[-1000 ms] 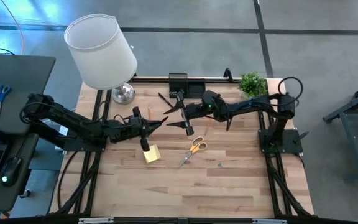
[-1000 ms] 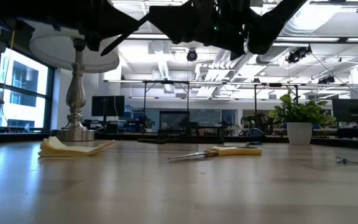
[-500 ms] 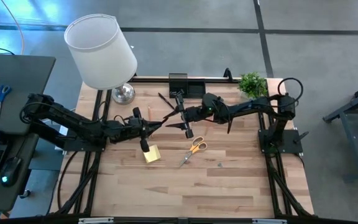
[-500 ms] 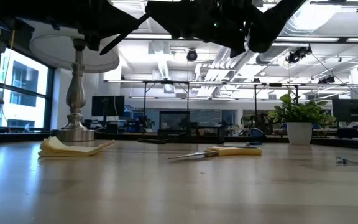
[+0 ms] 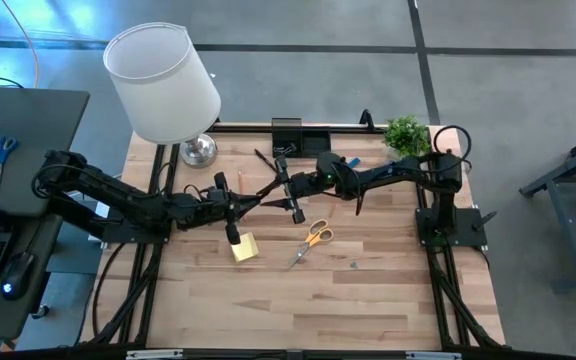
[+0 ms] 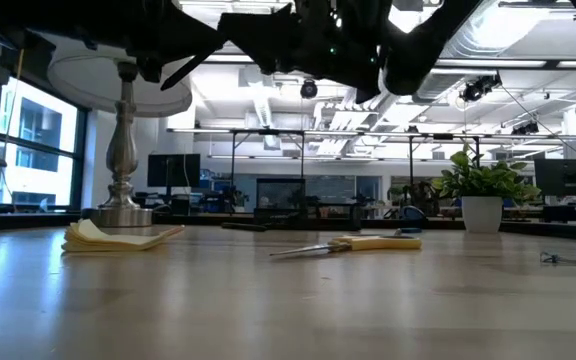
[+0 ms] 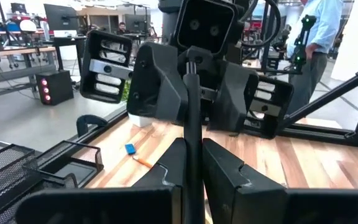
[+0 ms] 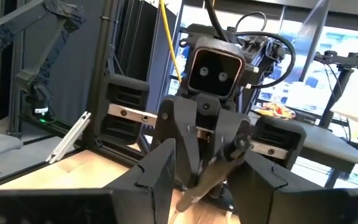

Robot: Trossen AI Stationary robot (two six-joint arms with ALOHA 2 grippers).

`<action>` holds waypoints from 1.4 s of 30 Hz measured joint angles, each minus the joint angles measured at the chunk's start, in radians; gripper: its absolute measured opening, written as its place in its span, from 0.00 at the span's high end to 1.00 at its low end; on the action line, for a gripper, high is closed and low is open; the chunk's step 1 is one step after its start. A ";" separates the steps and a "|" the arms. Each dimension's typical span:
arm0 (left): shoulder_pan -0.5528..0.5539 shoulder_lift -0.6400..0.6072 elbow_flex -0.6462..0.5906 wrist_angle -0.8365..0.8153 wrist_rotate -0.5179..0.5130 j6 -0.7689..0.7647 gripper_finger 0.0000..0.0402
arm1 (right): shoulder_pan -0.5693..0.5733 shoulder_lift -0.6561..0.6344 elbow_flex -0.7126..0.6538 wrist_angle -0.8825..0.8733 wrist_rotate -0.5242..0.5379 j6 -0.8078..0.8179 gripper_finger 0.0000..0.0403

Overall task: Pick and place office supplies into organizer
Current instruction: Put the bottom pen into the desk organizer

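Both grippers meet above mid-table, tip to tip. The left gripper (image 7: pixel 190 163) is clenched on a slim black pen (image 7: pixel 192 118), its far end entering the right gripper (image 5: pixel 286 185). The right fingers (image 8: pixel 160 163) have not yet closed on the pen. Below lie orange-handled scissors (image 5: pixel 313 239), a yellow pad (image 5: pixel 244 248), a blue eraser (image 7: pixel 130 149) and an orange pencil (image 7: pixel 143 162). The organizer (image 5: pixel 300 134) sits at the far edge.

A black pen (image 5: pixel 253 195) is held above the table (image 5: pixel 368 300) by the left gripper (image 5: pixel 236 203), its far end entering the right gripper (image 5: pixel 286 186). The sticky-note pad (image 5: pixel 245 247) lies left of the scissors (image 5: pixel 311 240); the organizer (image 5: pixel 301 136) stands behind them.
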 joint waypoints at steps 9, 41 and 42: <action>0.000 0.000 0.000 -0.010 0.003 0.003 0.95 | 0.000 -0.004 0.000 0.003 -0.014 0.003 0.69; 0.000 -0.040 0.000 -0.145 -0.109 -0.004 0.65 | -0.113 -0.014 0.002 -0.132 0.134 -0.002 0.95; 0.000 -0.048 0.000 -0.156 -0.119 -0.004 0.64 | -0.128 -0.016 0.002 -0.140 0.143 -0.001 0.95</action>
